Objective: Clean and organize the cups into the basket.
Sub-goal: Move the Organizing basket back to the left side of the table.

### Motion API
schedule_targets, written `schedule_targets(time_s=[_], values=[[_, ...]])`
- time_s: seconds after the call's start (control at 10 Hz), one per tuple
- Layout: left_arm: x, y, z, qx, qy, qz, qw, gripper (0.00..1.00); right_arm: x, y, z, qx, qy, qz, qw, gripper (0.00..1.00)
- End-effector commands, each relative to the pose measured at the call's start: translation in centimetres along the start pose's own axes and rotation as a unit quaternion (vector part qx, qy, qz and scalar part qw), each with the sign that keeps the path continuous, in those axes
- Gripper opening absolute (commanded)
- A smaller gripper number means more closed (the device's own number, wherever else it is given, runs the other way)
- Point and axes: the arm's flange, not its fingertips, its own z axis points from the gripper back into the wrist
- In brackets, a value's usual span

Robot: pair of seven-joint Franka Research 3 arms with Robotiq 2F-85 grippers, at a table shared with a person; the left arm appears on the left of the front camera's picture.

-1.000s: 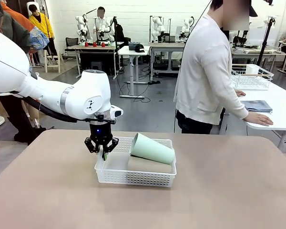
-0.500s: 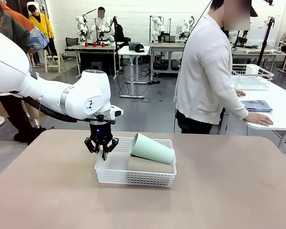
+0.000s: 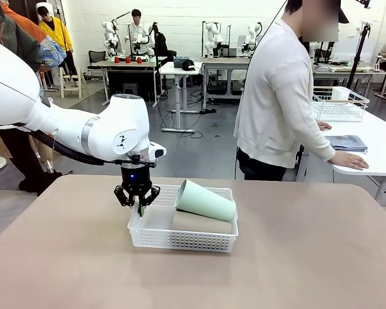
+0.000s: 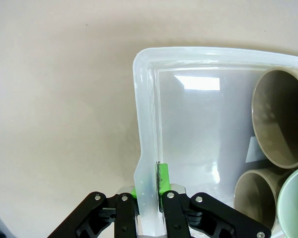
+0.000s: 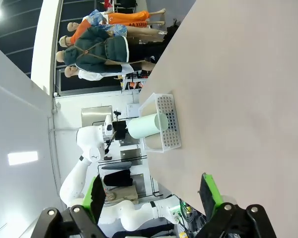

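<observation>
The white lattice basket [image 3: 180,241] sits on the tan table, left of centre. A mint green cup [image 3: 204,200] lies on its side across a tan-brown cup [image 3: 201,223] inside it. The left wrist view looks into two tan cups [image 4: 283,119] [image 4: 256,196] and the mint cup [image 4: 295,198], mouths toward the camera. My left gripper [image 3: 137,206] is shut on the basket's left wall, its green pads clamping the rim [image 4: 144,124]. My right gripper [image 5: 153,196] hangs open and empty above bare table, far from the basket [image 5: 167,124].
A person in a white top stands at the far side, turned toward a side table on the right with both hands on it. That table holds a wire basket [image 3: 338,106] and a folded cloth [image 3: 347,142]. Bare tabletop surrounds the basket.
</observation>
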Motion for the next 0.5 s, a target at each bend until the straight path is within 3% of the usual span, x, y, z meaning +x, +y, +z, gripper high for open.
schedule_targets(time_s=[0.0,0.2,0.4], values=[[0.0,0.0,0.0,0.000,0.000,0.000,1.000,0.06,-0.3,0.2,-0.4,-0.006,-0.006,0.003,1.000,1.00],[-0.6,7.8,1.4,-0.038,-0.015,-0.015,0.999,0.06,-0.3,0.2,-0.4,-0.006,-0.006,0.003,1.000,1.00],[-1.2,13.7,2.3,-0.007,-0.029,-0.005,1.000,0.06,-0.3,0.2,-0.4,-0.006,-0.006,0.003,1.000,1.00]])
